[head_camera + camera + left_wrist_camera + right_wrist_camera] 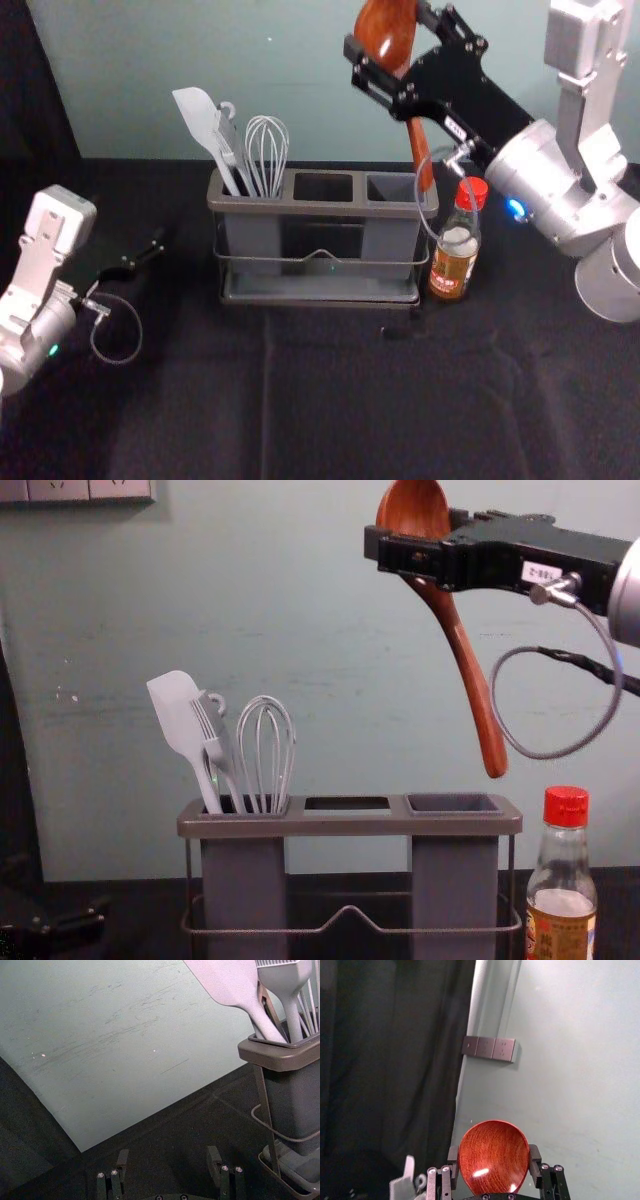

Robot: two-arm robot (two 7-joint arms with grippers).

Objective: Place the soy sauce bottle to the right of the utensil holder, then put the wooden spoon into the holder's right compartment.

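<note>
My right gripper (389, 30) is shut on the bowl of the wooden spoon (384, 28), high above the utensil holder (322, 208). In the chest view the spoon (462, 650) hangs handle down, slightly tilted, its tip above the right end of the holder (350, 824), over the rim of the right compartment (455, 803). The right wrist view has the bowl (493, 1157) between the fingers of my right gripper (493, 1160). The soy sauce bottle (456, 245) stands upright just right of the holder. My left gripper (138, 259) idles open and empty left of the holder; left gripper (167, 1160).
A white spatula (178, 710), a brush (212, 735) and a whisk (266, 745) stand in the holder's left compartment. Behind the black-covered table (340, 400) rises a pale wall (300, 80). A dark curtain (390, 1060) hangs beside the wall.
</note>
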